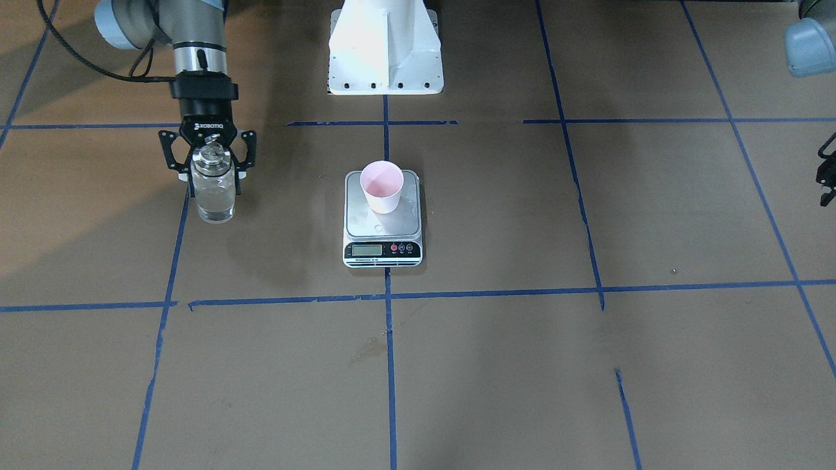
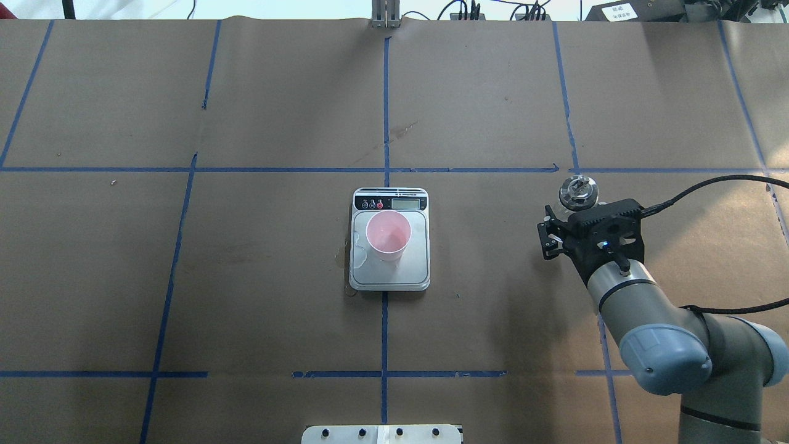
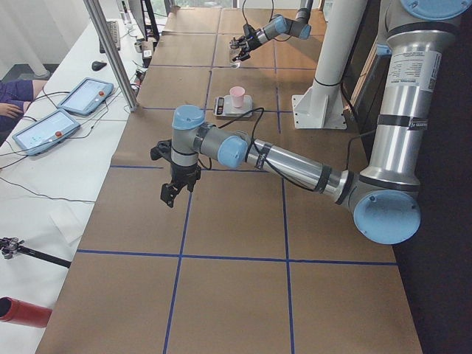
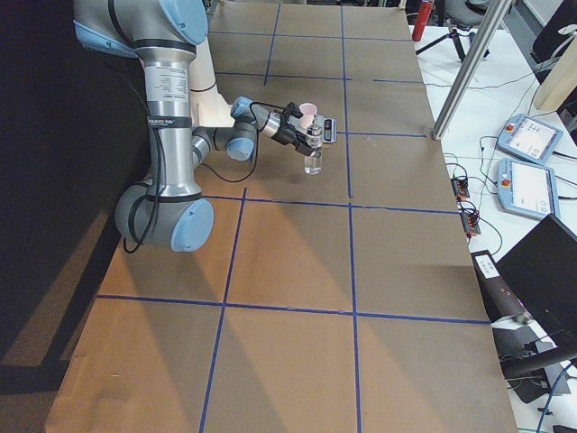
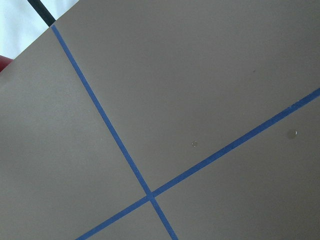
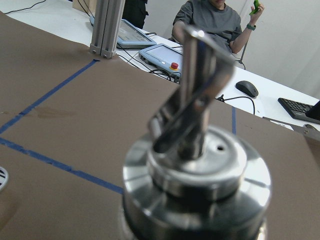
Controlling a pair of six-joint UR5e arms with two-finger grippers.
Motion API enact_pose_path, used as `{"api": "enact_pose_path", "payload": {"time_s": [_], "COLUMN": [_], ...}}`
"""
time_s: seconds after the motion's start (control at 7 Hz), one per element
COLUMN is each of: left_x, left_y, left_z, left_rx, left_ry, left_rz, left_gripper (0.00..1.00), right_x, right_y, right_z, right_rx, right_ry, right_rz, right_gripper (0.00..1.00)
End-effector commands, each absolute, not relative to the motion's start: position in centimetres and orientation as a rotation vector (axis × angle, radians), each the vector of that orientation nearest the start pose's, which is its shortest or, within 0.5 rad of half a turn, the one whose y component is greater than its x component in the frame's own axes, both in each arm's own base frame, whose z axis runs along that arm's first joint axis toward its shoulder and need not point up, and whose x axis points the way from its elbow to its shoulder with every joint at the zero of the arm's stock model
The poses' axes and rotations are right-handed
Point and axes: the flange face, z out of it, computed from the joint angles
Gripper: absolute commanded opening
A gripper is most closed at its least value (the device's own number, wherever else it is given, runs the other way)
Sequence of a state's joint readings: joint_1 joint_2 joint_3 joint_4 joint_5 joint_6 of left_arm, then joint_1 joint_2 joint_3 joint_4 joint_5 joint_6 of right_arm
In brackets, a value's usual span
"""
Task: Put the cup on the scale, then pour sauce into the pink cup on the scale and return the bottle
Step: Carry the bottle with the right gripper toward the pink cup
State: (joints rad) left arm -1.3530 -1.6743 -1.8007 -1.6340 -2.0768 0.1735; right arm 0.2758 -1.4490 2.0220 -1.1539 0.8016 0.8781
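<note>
The pink cup (image 1: 383, 186) stands upright on the steel platform of the scale (image 1: 362, 219) at the table's middle; both also show in the overhead view, the cup (image 2: 388, 234) on the scale (image 2: 416, 271). My right gripper (image 1: 214, 190) is shut on the glass bottle (image 1: 214, 196), which is upright with its base clear of the table, well to the robot's right of the scale. Clear sauce (image 1: 214, 207) fills its lower part. Its metal cap and spout (image 6: 195, 150) fill the right wrist view. My left gripper (image 3: 171, 193) hangs over bare table far left; it is open.
The white robot base (image 1: 385, 52) stands behind the scale. A small wet patch (image 2: 342, 254) lies on the paper beside the scale. Blue tape lines grid the table. An aluminium post (image 3: 110, 51), tablets (image 3: 85, 96) and a seated person (image 6: 215, 20) are on the far side.
</note>
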Motion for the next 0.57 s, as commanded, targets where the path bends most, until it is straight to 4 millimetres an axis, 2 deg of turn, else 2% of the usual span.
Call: {"api": "enact_pose_path", "payload": {"time_s": [0.0,0.14,0.43], "left_x": [3.3,3.0,2.8], "left_y": [-54.6,-54.6,-54.5], "left_z": [50.0,50.0,50.1], "left_rx": [0.379,0.379,0.369], "left_ry": [0.512,0.511,0.512], "left_rz": [0.478,0.472,0.466], "left_gripper": [1.0,1.0,1.0], "right_x": [-44.4,-45.3,-48.8], "right_y": [-33.4,-32.3,-31.6], "right_z": [26.3,25.3,25.2], "right_rx": [1.15,1.239,1.266], "right_ry": [-0.423,-0.278,0.015], "right_rz": [-0.172,-0.305,-0.408], "right_gripper": [0.0,0.0,0.0]}}
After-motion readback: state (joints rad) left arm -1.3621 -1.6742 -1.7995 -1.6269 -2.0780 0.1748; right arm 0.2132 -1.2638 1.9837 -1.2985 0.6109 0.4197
